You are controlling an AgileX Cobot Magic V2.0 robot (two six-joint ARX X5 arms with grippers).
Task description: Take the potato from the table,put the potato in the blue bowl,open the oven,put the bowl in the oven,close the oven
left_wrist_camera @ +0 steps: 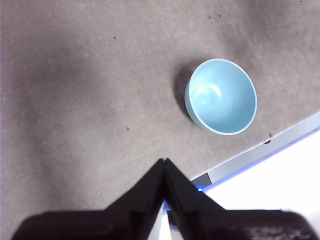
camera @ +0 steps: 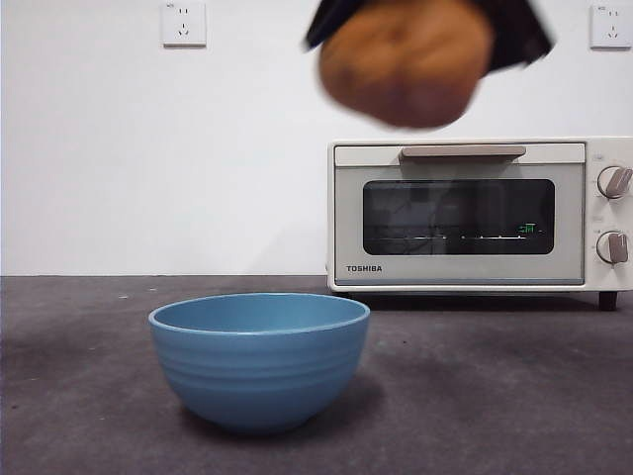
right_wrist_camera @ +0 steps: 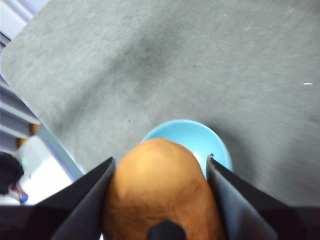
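The orange-brown potato hangs high in the air in the front view, above and to the right of the blue bowl. My right gripper is shut on the potato, its jaws pressed to both sides, and part of the empty blue bowl shows on the table beyond the potato. My left gripper is shut, holds nothing, and hovers well above the table, away from the bowl. The cream-white oven stands at the back right with its door closed.
The dark grey table runs bare around the bowl. Its edge shows near the bowl in the left wrist view. Two wall sockets sit on the white wall behind.
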